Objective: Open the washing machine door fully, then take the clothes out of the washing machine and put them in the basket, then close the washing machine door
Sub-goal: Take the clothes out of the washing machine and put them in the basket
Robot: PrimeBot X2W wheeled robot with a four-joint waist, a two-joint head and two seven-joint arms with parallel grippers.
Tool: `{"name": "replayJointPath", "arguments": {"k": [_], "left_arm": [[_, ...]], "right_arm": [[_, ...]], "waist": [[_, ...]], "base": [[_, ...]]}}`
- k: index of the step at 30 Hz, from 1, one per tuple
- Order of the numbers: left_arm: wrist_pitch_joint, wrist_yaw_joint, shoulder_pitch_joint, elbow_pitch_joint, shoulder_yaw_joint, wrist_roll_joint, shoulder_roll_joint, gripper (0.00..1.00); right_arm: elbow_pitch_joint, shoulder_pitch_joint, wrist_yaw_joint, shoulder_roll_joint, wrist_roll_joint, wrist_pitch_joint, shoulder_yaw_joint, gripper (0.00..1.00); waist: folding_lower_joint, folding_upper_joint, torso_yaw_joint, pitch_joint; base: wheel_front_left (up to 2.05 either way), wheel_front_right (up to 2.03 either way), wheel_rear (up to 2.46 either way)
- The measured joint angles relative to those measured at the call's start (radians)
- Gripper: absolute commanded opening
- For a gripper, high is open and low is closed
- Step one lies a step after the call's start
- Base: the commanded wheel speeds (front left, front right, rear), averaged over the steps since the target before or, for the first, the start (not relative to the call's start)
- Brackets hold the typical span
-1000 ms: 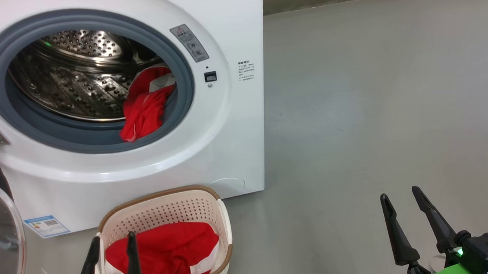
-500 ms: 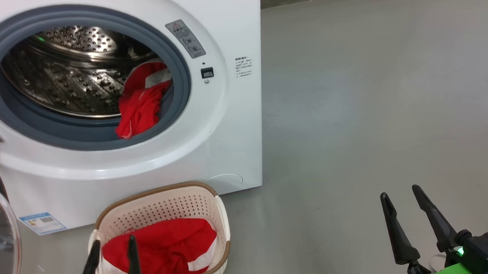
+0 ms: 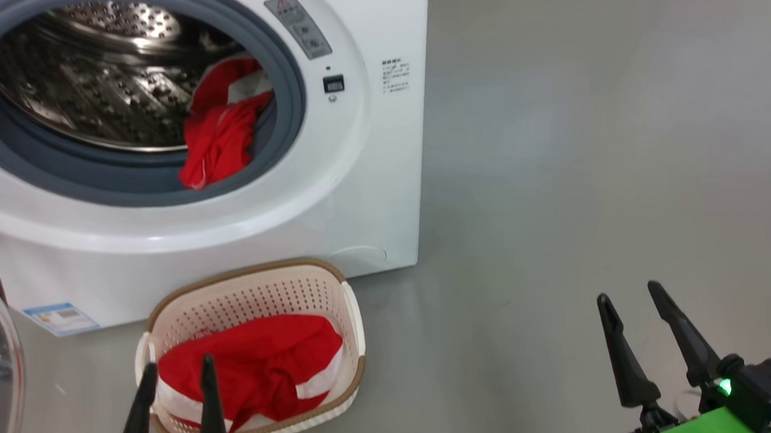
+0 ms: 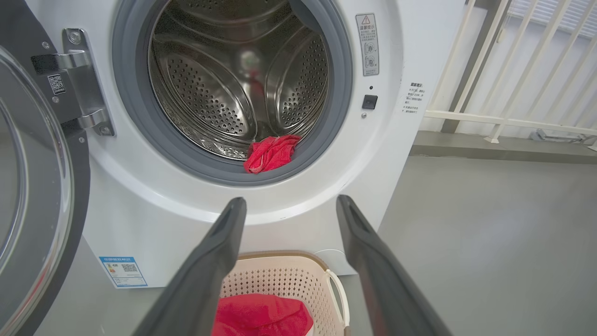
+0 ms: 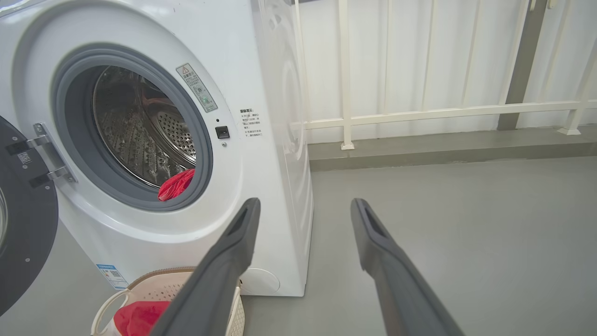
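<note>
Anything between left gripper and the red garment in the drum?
Nothing visible. The open left gripper faces the mouth of the white front-loading washing machine; its glossy black round door is swung aside. The red fabric garment lies at the drum's lower lip; the cream perforated plastic basket sits below the path.

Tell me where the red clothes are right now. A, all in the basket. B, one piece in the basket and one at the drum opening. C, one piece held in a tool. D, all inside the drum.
B: one red garment lies in the basket, and a second garment drapes over the grey seal of the washing machine.
</note>
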Motion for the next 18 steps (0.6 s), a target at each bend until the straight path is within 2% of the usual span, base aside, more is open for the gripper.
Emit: {"name": "replayJointPath", "arguments": {"k": [11,18], "left_arm": [[0.0,-0.005,-0.132,0.009,0.014,-0.021,0.002,1.0],[-0.002,-0.013,-0.268,0.067,0.045,-0.044,0.006,1.0]], "right_arm": [[-0.017,-0.071,0.0,0.0,0.0,0.0,0.018,1.0],[-0.019,-0.109,0.0,-0.001,0.0,0.0,0.03,1.0]], "waist": [[0.0,0.0,0.008,0.114],[0.0,0.0,0.007,0.19]], "base": [[0.0,0.0,0.0],[0.0,0.0,0.0]]}}
